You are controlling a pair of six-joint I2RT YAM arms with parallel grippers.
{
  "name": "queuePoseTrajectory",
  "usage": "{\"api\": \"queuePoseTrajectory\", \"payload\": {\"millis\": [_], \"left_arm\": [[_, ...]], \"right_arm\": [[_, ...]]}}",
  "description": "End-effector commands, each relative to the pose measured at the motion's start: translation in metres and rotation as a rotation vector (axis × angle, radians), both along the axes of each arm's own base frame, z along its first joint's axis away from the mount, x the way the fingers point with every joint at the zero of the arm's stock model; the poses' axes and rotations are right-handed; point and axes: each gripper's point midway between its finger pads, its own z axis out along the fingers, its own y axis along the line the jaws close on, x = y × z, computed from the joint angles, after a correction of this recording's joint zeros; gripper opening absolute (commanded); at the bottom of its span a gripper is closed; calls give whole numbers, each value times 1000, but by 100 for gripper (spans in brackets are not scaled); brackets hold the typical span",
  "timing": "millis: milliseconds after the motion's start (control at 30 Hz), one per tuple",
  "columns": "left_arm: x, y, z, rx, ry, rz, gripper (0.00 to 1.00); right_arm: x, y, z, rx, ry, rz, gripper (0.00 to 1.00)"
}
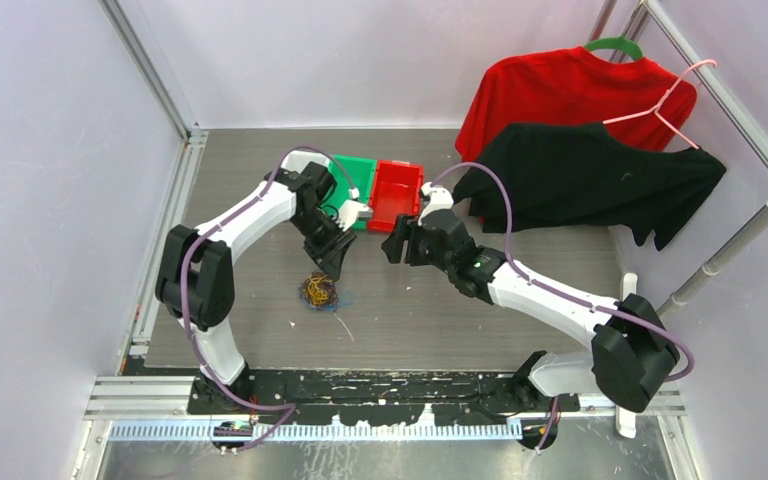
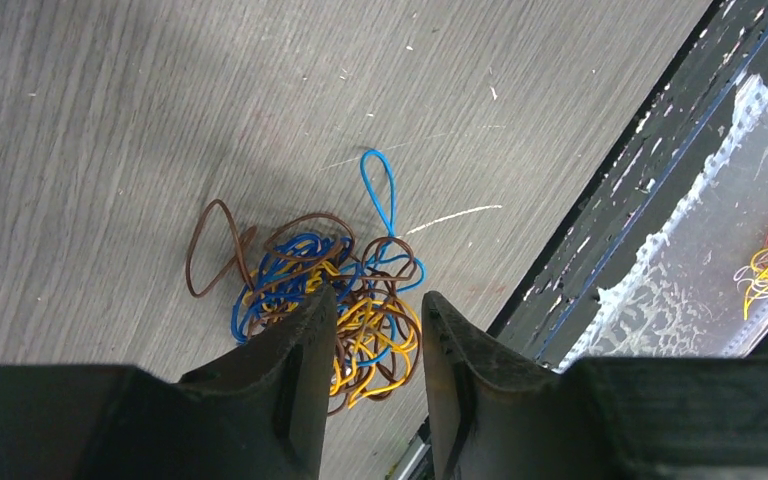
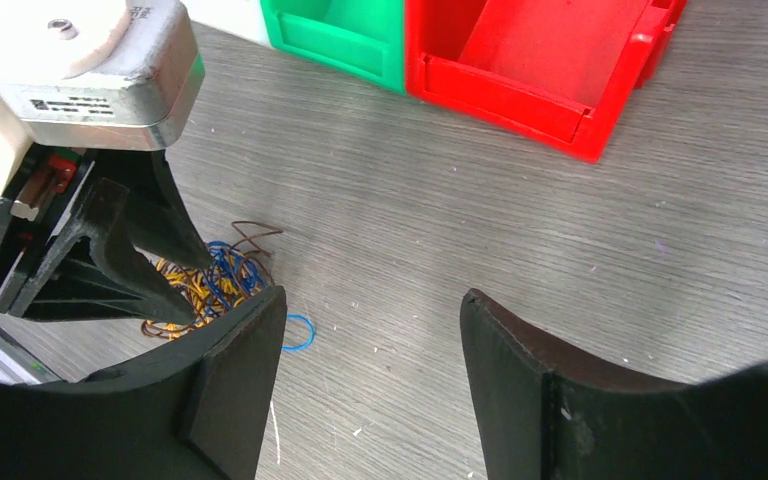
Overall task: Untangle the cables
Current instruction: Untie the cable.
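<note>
Between the parted left jaws sits the clump of cables (image 2: 365, 320), framed for a pinch; the right jaws hover alongside, open and empty.

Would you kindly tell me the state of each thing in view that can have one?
Cables, tangled in one clump.
Left gripper, jaws open, tips at the clump.
Right gripper, jaws open, empty, off the clump.
Red bin, empty.
Green bin, empty where visible.
Red shirt, hanging.
Black shirt, hanging.
</note>
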Motion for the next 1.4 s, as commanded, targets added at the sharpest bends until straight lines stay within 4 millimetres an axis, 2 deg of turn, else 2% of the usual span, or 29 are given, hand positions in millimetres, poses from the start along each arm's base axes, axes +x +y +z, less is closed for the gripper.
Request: {"api": "queuePoseTrajectory", "payload": {"millis": [0,500,533,600,700,800,1000,1033,1133,1200,1267,1367], "left_arm": [[2,-1,17,-33,-47,-54,37],[-8,17,4,37,-93,-115,33],[-8,17,5,35,-100,-114,30],[-6,15,9,24,-111,-105,17],[-3,8,26,-13,-126,-79,5],[-2,-1,55,-65,-152,-32,3],[-18,-7,112,-188,-221,43,0],[-21,-7,119,-201,-227,58,0],[-29,-4,142,-242,-268,110,0],[-33,-4,157,-271,-298,139,0],[-35,-4,171,-299,-328,160,0],[-36,-2,190,-325,-366,188,0]], "right_arm": [[4,-4,18,48,-41,-33,68],[4,-3,29,64,-59,-25,61],[3,-3,29,64,-59,-24,60],[3,-3,30,68,-61,-24,55],[3,-2,31,77,-61,-20,52],[3,0,33,83,-61,-15,51],[4,10,44,124,-75,18,53],[3,14,48,140,-77,35,57],[-1,27,71,225,-110,91,80],[-5,37,87,278,-127,136,89],[-11,47,103,307,-158,180,94],[-28,63,125,301,-235,248,95]]}}
